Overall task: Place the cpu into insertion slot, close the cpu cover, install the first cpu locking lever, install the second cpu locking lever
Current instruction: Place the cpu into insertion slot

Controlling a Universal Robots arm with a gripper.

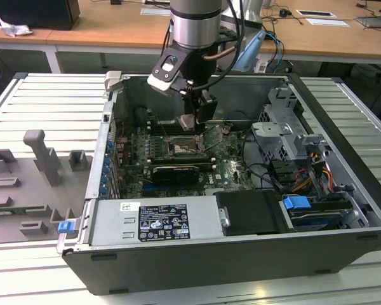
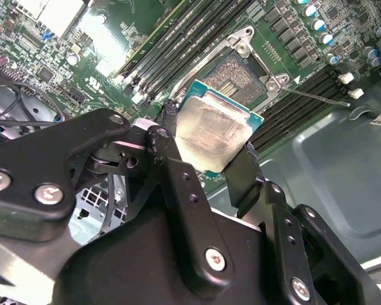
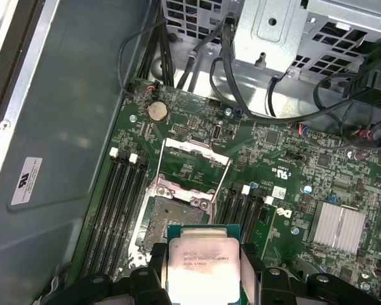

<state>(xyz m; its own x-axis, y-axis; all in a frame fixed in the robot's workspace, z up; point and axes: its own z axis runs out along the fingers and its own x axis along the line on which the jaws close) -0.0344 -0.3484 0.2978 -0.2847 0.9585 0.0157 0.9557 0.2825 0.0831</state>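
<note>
My gripper (image 2: 206, 145) is clamped on the chip (image 3: 203, 264) by its edges, in the air near the open socket (image 3: 167, 219), cover (image 3: 197, 149) flipped up: I'm on the placing step, which I judge calls for squaring it level.

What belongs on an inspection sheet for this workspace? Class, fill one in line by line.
Surface: slatted metal table carrying an open computer case.
Job's things: cpu held above the empty insertion slot; cpu cover swung open.
Clutter: grey fixture blocks on the table at the exterior view's left.
Gripper: gripper shut on the cpu's edges.
Cables: black cables loop by the drive cage; coloured wires at the exterior view's right.
Surroundings: wooden desks behind the table.
</note>
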